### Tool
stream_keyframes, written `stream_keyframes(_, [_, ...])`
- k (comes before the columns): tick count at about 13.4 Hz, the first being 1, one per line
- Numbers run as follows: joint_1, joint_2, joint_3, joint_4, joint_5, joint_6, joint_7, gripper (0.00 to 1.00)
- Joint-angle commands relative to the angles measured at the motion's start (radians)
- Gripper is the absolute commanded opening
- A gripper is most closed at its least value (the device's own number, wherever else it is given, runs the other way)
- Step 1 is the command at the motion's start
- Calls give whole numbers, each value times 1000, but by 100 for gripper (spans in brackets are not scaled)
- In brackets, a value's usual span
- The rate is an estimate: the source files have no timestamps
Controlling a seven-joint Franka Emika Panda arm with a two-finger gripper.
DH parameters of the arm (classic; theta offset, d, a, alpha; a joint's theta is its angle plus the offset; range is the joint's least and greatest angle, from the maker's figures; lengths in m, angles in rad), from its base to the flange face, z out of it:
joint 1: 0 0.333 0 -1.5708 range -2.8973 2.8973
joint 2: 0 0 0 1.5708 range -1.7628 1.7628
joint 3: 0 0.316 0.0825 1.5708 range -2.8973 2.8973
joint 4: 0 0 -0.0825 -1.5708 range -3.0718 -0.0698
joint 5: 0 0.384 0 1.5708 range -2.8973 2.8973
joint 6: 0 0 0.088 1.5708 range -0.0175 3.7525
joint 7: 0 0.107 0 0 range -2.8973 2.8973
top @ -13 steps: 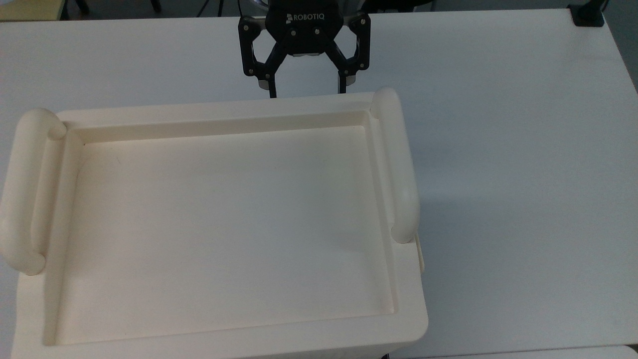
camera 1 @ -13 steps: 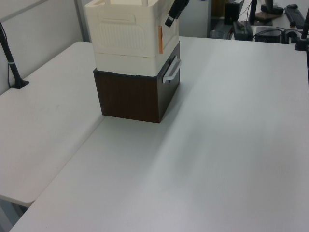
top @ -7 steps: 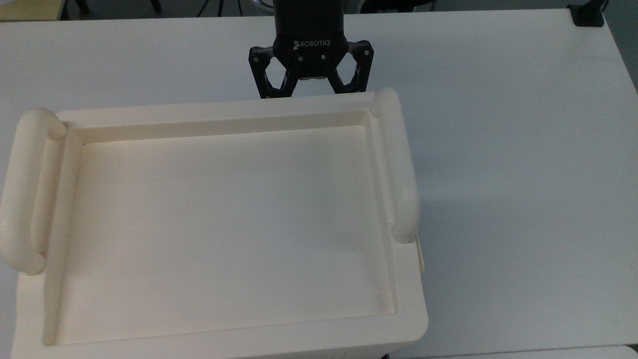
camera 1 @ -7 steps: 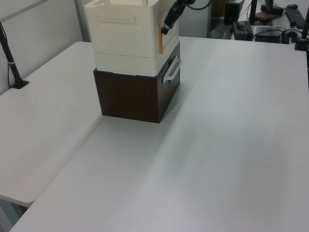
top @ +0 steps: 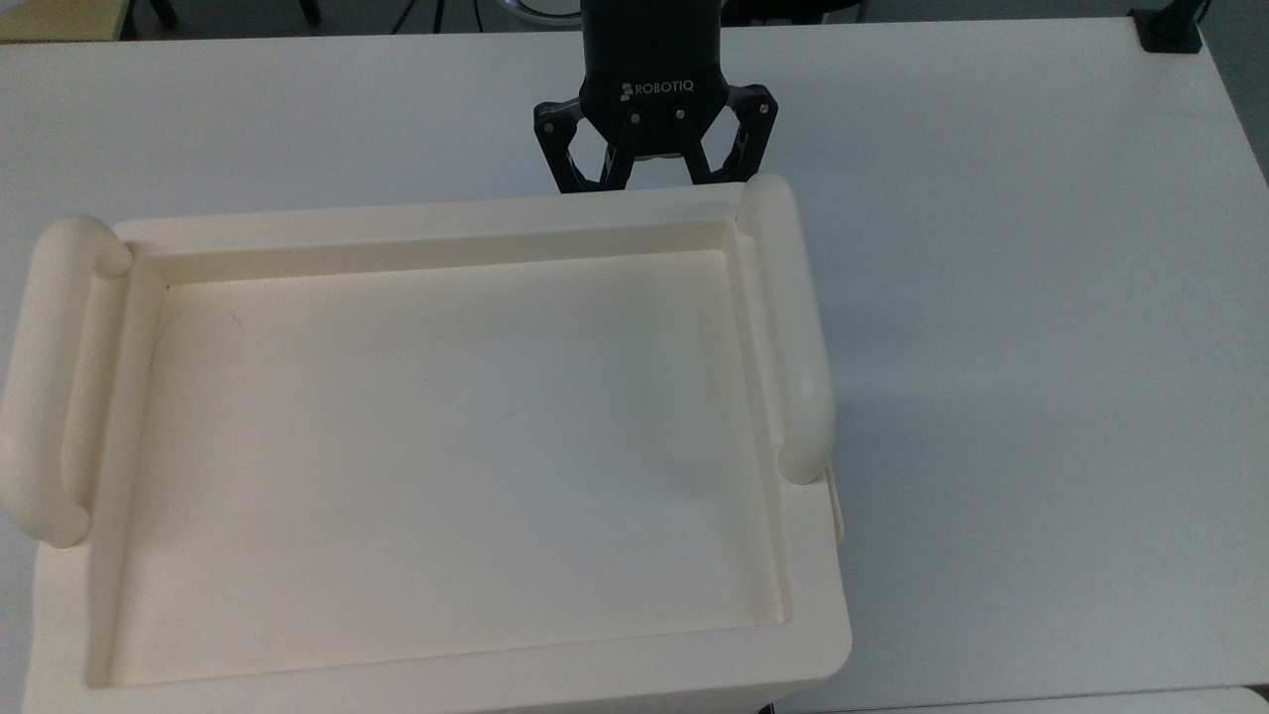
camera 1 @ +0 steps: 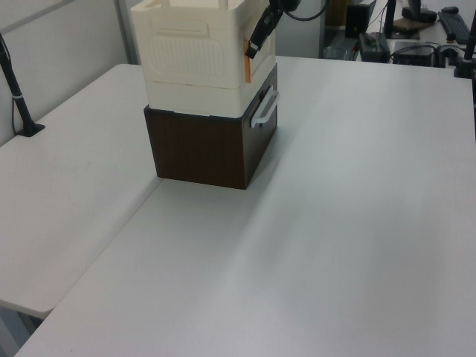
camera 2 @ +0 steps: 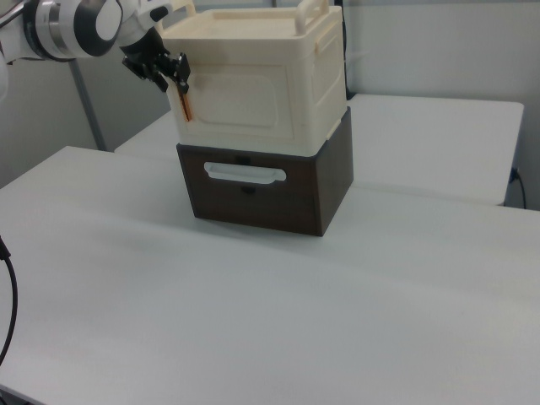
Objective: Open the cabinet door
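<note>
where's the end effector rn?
In the right view the end effector is at the cabinet's upper left corner, by the orange strip on the cabinet door's left edge.

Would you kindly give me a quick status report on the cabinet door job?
Gripper at cabinet door's orange-marked edge, fingers about half open. Door looks shut on cabinet. Nothing in the way.

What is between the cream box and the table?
A dark brown drawer box with a white handle sits between the cabinet and the table, shown in the right view and the left view.
</note>
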Motion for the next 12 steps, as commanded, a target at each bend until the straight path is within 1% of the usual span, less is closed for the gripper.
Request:
stream_keyframes(1, [2,28,-6,15,-5,61,-15,51])
stream_keyframes(3, [3,28,-6,13,-5,63,-15,50])
stream_keyframes(4, [5,28,-6,12,-5,61,-15,41])
stream_keyframes(5, [3,28,-9,12,-5,61,-16,30])
stream_keyframes(6, [3,26,-14,12,-5,58,-16,23])
stream_keyframes(8, [0,22,-15,12,-3,50,-33,17])
stream_keyframes(12, [-1,2,-15,6,-3,-31,-45,16])
